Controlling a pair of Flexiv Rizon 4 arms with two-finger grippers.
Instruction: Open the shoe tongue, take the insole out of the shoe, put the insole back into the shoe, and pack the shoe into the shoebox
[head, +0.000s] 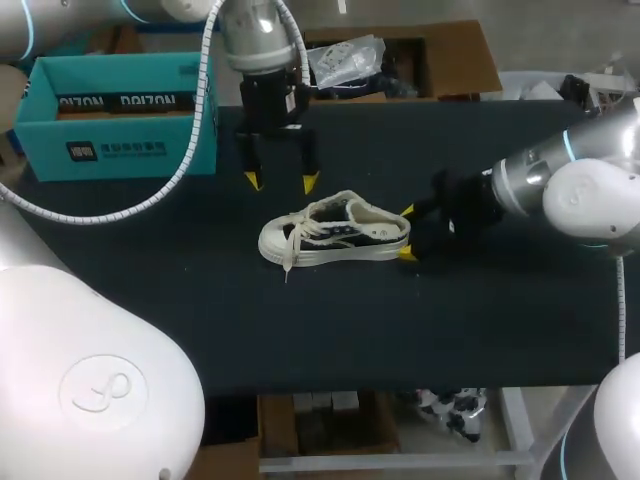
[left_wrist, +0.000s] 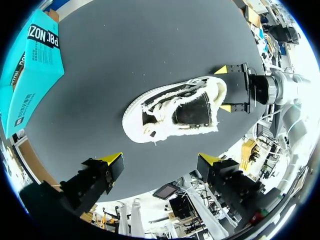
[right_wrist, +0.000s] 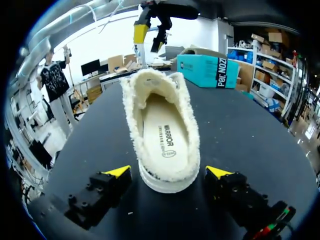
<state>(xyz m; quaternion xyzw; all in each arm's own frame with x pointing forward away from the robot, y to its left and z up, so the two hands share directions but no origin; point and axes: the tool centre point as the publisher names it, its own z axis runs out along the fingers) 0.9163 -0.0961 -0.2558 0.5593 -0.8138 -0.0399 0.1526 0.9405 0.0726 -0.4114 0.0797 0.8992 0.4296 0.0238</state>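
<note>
While the white sneaker (head: 335, 232) is lying upright at the middle of the black table (head: 400, 330), toe pointing left, the right gripper (head: 407, 233) is straddling its heel with fingers spread, not clamping. Its insole (right_wrist: 162, 132) is sitting inside. The left gripper (head: 281, 182) is hanging open just beyond the sneaker's far side. The teal shoebox (head: 120, 115) is standing at the far left.

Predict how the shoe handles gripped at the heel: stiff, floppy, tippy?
Shoe collar looks soft and frayed, so it likely squashes under grip. Flat sole suggests it won't tip or roll. Loose lace may dangle and snag.
</note>
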